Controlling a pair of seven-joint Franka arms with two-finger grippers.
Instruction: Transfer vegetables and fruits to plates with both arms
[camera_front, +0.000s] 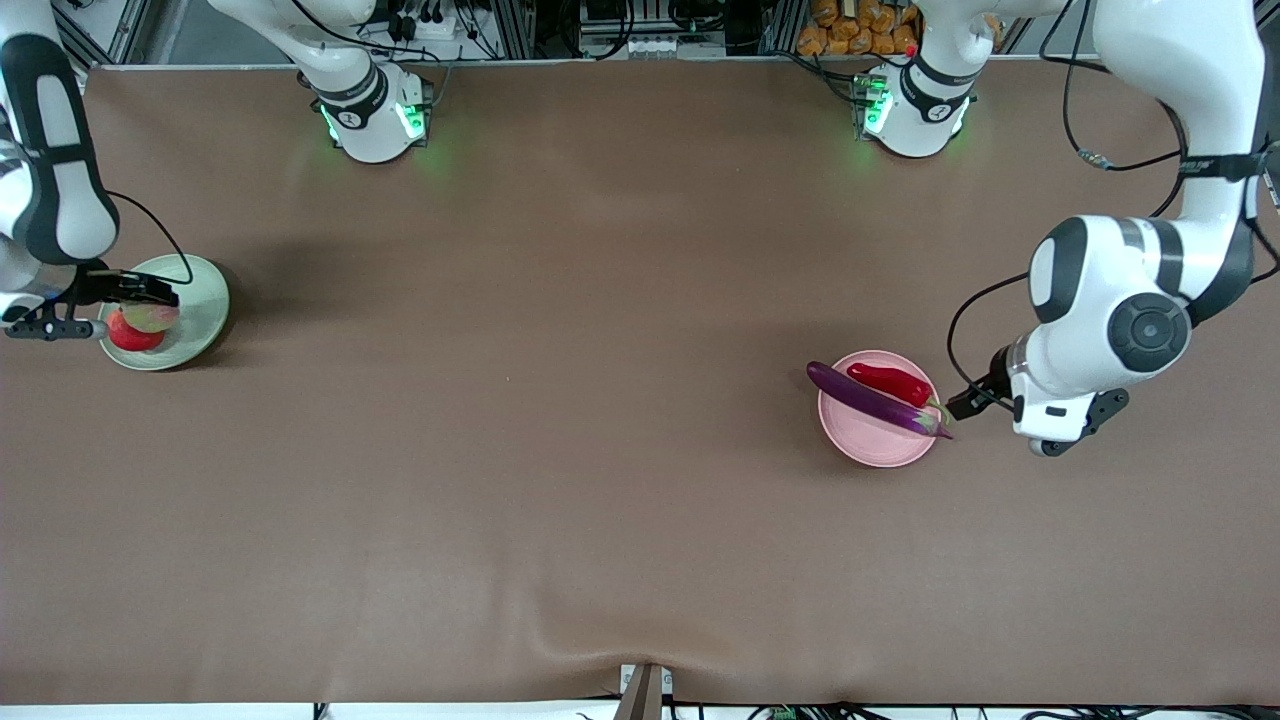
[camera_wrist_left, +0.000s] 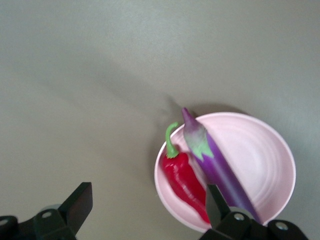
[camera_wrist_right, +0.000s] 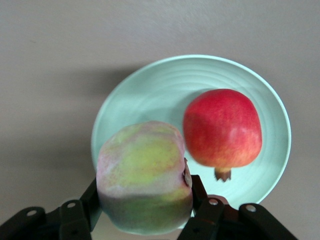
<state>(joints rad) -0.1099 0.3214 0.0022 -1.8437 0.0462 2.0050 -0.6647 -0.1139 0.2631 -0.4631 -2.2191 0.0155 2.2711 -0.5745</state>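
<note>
1. While the right gripper (camera_wrist_right: 142, 212) hangs over the green plate (camera_wrist_right: 150, 90), it squeezes the yellow-green fruit (camera_wrist_right: 142, 185) between its two black fingers (camera_wrist_right: 200, 200).
2. In the front view that fruit (camera_front: 150, 316) sits up in the right gripper (camera_front: 150, 295), over the part of the green plate (camera_front: 205, 300) near the right arm's end of the table.
3. The red fruit (camera_wrist_right: 222, 127) lies on the green plate just beside the held fruit, under and next to the gripper. It has a little brown tip.
4. The left gripper (camera_wrist_left: 145, 210) has its fingers (camera_wrist_left: 77, 202) spread wide, and nothing is between them.
5. In the front view the left gripper (camera_front: 968, 402) hangs just off the rim of the pink plate (camera_front: 870, 445), toward the left arm's end of the table.
6. The purple eggplant (camera_wrist_left: 220, 167) lies across the pink plate (camera_wrist_left: 260, 150), with its green-capped end poking over the rim toward the left gripper.
7. The red chili pepper (camera_wrist_left: 187, 182) lies on the pink plate right beside the eggplant, touching it. Its curled green stem points toward the left gripper too.
8. The brown table (camera_front: 560, 400) lies under both grippers.
</note>
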